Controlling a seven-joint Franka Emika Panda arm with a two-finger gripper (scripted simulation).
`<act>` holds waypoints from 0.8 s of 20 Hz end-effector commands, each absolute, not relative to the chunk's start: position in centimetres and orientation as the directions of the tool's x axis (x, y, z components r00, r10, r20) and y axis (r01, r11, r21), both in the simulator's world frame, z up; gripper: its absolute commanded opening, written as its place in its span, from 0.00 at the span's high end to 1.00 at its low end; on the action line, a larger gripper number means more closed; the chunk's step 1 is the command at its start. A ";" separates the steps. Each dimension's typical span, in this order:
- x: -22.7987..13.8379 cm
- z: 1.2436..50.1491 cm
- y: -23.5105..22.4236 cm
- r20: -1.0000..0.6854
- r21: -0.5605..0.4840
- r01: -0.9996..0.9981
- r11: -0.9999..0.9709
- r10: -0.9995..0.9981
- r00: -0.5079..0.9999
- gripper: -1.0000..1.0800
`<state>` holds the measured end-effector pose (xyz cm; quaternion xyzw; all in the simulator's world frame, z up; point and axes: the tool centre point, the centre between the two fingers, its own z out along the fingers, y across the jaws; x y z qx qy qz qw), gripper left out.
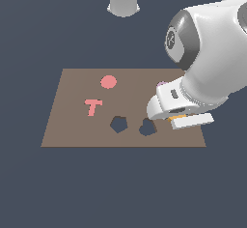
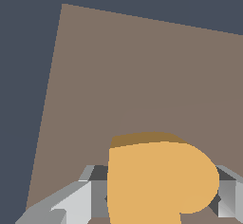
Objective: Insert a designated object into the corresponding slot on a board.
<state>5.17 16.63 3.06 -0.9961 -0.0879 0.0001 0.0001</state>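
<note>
Two dark cut-outs on the brown board (image 1: 72,121): a pentagon hole (image 1: 118,124) and the heart slot (image 1: 147,128) just to its right in the exterior view. I see the gripper (image 1: 185,121) low over the board's near edge, towards the exterior view's right, just beside the heart slot and not over it. Only a thin orange sliver of the heart block (image 1: 176,119) shows there, under the white hand. The wrist view is clearer: the orange-yellow heart block (image 2: 159,180) sits between the grey fingers (image 2: 83,197), one pad on each side, so the gripper is closed on the block. Behind it is bare board surface (image 2: 142,66); neither hole shows in that view. I can't tell whether the block touches the board. A pink T (image 1: 93,106) and a red-pink disc (image 1: 108,81) lie flat on the board towards the exterior view's left, well apart from the gripper. A small pinkish piece (image 1: 162,83) peeks out behind the arm; shape unclear.
</note>
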 end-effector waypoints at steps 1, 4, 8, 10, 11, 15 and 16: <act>5.4 3.2 15.8 0.000 0.000 0.181 -0.983 0.181 0.983 1.00; 5.8 3.3 14.5 0.000 0.000 0.196 -0.981 0.196 0.981 1.00; 6.6 3.6 12.0 0.000 0.000 0.224 -0.974 0.224 0.974 1.00; 7.1 3.7 10.6 0.000 0.000 0.239 -0.971 0.239 0.971 1.00; 7.3 3.7 10.1 0.000 0.000 0.246 -0.969 0.246 0.969 1.00; 8.1 3.9 8.3 0.000 0.000 0.266 -0.964 0.266 0.964 1.00; 8.3 4.0 8.0 0.000 0.000 0.270 -0.963 0.270 0.963 1.00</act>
